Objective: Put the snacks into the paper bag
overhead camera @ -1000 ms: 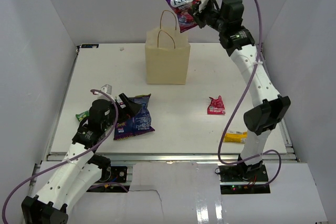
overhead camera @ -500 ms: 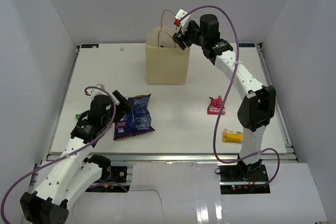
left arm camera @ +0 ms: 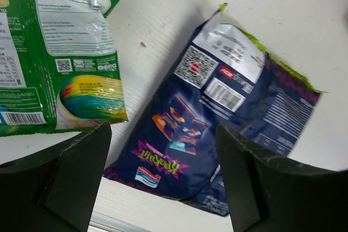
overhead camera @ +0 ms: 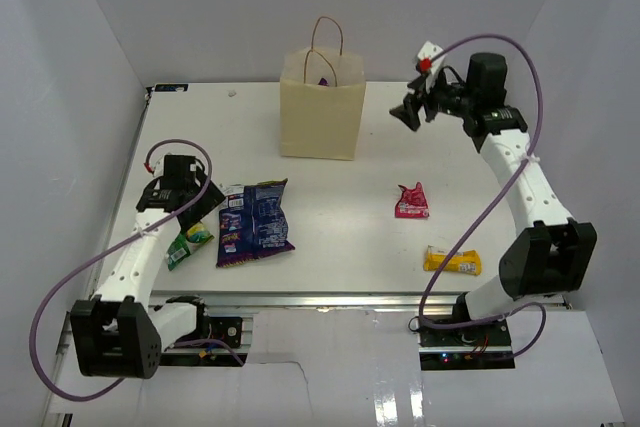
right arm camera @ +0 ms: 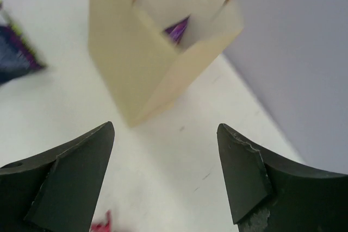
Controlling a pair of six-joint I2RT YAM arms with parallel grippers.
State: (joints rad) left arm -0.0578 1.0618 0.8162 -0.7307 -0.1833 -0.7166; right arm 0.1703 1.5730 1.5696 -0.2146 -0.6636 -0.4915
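The tan paper bag (overhead camera: 320,112) stands upright at the back of the table, with a purple snack packet (overhead camera: 324,80) showing inside it; the right wrist view also shows the paper bag (right arm camera: 147,63) and that purple packet (right arm camera: 176,30). My right gripper (overhead camera: 412,112) hangs open and empty in the air to the right of the bag. On the table lie a blue-purple bag (overhead camera: 255,222), a green packet (overhead camera: 188,243), a pink packet (overhead camera: 411,202) and a yellow bar (overhead camera: 452,261). My left gripper (overhead camera: 203,205) is open and empty, above the green packet (left arm camera: 60,52) and the blue-purple bag (left arm camera: 217,129).
White walls close in the table on the left, back and right. The table's near edge, with a metal rail (overhead camera: 320,299), runs just below the blue-purple bag and the yellow bar. The bag's looped handles (overhead camera: 327,42) stick up above its rim.
My right gripper let the purple packet go into the paper bag, opened, and swung away to the right. My left arm drew back to the left, uncovering the green packet.
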